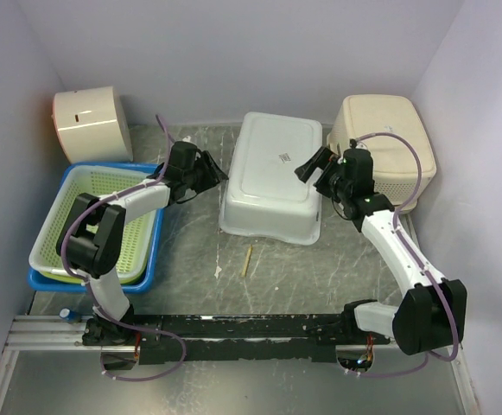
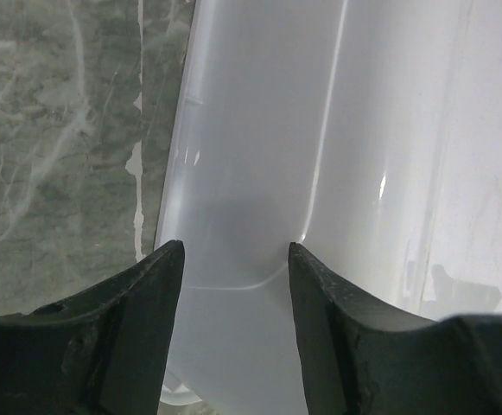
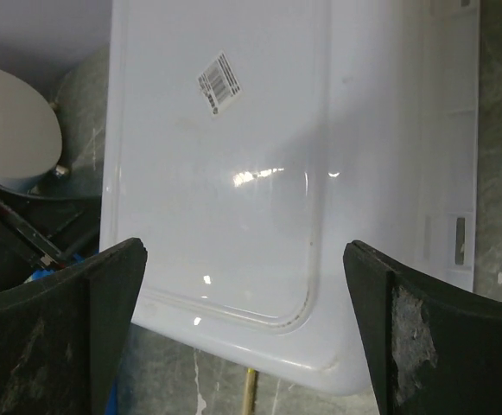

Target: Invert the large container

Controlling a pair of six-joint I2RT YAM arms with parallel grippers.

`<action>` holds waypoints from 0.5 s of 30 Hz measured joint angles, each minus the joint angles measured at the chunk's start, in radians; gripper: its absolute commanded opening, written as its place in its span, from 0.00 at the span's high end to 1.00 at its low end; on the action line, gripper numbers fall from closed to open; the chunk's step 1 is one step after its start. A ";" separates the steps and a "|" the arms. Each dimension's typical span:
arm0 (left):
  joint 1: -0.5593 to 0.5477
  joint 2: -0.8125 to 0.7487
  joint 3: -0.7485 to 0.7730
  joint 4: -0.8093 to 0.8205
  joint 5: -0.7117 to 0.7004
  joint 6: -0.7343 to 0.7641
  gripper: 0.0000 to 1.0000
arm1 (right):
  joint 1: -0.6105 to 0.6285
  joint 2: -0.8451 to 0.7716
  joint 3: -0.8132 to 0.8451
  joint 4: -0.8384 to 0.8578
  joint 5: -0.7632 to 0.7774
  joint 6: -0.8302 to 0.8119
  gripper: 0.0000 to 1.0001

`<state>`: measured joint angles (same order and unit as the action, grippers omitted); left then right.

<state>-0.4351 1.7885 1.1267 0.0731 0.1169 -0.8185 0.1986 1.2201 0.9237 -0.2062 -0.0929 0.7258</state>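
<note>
The large container (image 1: 272,177), a white plastic tub, lies bottom up in the middle of the table, its flat base with a barcode label (image 3: 219,82) facing upward. My left gripper (image 1: 219,173) is at its left wall, jaws open. In the left wrist view the container's side (image 2: 320,173) shows between the fingers (image 2: 147,294), and nothing is clamped. My right gripper (image 1: 311,164) hovers at the right edge with its jaws wide open. In the right wrist view it (image 3: 246,251) looks down on the container's base (image 3: 225,173).
A green basket (image 1: 95,225) sits in a blue tray (image 1: 147,268) at the left. A white round box (image 1: 91,121) stands at the back left. A beige basket (image 1: 389,138) stands at the back right. A thin wooden stick (image 1: 248,259) lies in front of the container.
</note>
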 measured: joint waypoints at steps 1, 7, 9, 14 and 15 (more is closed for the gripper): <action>0.000 0.000 0.000 -0.003 0.001 0.000 0.36 | 0.000 0.002 0.011 -0.002 0.004 -0.008 0.00; -0.002 0.000 0.006 -0.056 0.001 0.016 0.37 | 0.000 -0.009 0.031 -0.048 0.018 -0.048 0.00; -0.008 0.000 0.022 -0.093 0.000 0.028 0.37 | 0.000 -0.027 0.031 -0.076 0.026 -0.059 0.00; -0.057 0.025 0.083 -0.148 0.001 0.049 0.37 | 0.000 -0.122 -0.009 -0.143 0.055 -0.080 0.00; -0.072 0.034 0.092 -0.151 0.003 0.049 0.37 | 0.000 -0.138 -0.019 -0.158 0.061 -0.080 0.00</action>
<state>-0.5076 1.8221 1.2182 -0.0776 0.1196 -0.7692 0.1986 1.0817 0.9043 -0.3641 -0.0315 0.6453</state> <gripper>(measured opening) 0.631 0.999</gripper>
